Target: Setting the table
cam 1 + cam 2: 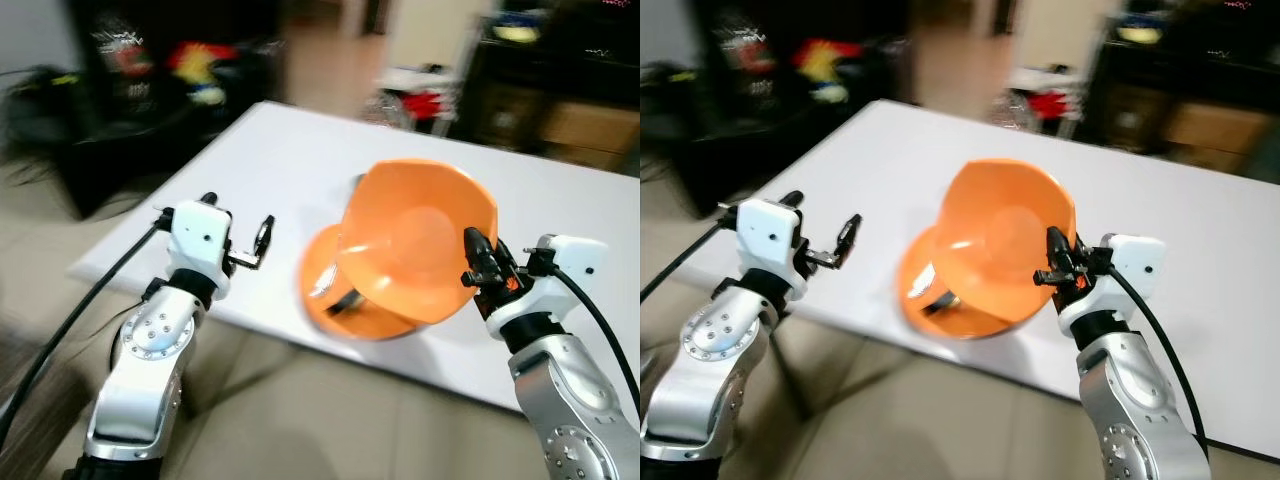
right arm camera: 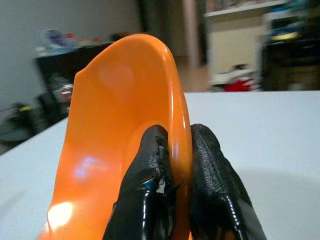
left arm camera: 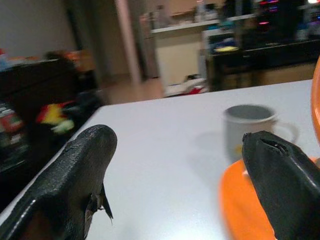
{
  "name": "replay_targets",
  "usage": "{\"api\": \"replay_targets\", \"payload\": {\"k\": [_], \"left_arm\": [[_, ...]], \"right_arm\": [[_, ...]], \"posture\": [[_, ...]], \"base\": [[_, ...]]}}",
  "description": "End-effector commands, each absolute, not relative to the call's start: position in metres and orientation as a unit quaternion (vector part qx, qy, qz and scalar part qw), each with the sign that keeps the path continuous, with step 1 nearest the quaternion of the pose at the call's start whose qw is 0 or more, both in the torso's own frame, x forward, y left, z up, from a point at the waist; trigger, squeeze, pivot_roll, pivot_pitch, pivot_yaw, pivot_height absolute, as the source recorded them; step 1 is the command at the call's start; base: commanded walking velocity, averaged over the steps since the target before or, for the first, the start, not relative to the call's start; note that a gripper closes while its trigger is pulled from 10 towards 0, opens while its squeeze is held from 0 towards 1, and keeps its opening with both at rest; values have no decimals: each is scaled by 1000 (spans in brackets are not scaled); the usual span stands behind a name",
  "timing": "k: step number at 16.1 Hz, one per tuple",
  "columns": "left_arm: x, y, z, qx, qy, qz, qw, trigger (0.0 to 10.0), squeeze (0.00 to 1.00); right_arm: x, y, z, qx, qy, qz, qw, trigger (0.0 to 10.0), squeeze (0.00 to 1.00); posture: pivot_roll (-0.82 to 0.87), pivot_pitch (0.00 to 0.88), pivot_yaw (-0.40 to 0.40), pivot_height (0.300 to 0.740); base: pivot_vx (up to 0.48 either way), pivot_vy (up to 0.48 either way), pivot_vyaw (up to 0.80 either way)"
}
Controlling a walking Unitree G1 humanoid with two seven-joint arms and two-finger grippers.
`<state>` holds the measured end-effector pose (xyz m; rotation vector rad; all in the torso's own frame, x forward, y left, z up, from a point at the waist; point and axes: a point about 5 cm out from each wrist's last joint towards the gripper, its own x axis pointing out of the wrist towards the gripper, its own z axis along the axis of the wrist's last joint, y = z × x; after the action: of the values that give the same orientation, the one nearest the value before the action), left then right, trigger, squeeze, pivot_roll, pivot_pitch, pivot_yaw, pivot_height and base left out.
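Desk (image 1: 300,150) white, dark furniture blurred behind. Left claw (image 1: 262,240) spread wide, empty, at the near edge. Grey mug (image 3: 248,131) stands behind an orange plate (image 1: 335,300) lying flat. Right claw (image 1: 480,262) pinches an orange bowl (image 1: 415,240) by its rim, tipped on edge above the plate, hollow facing the camera.

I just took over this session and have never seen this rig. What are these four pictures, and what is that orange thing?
Two pictures come from the robot's head, looking down at a white table; two come from cameras on its wrists. The right gripper pinches the rim of an orange bowl, tipped up on edge above an orange plate. The right wrist view shows its fingers clamped on that rim. The left gripper is open and holds nothing. A grey mug stands behind the plate.
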<state>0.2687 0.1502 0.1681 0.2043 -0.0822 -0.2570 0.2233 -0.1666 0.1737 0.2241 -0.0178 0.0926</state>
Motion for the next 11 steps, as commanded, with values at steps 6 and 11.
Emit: {"api": "replay_targets", "payload": {"k": [6, 11], "left_arm": [[273, 147, 178, 104, -60, -142, 982, 10000, 0], [272, 158, 180, 131, -54, -140, 980, 10000, 0]], "right_arm": [[225, -176, 194, 131, -60, 32, 989, 10000, 0], [258, -182, 195, 231, -25, 61, 971, 10000, 0]], "posture": [[-24, 0, -41, 740], [-4, 0, -47, 740]], "base": [[316, 0, -363], [59, 0, 0]]}}
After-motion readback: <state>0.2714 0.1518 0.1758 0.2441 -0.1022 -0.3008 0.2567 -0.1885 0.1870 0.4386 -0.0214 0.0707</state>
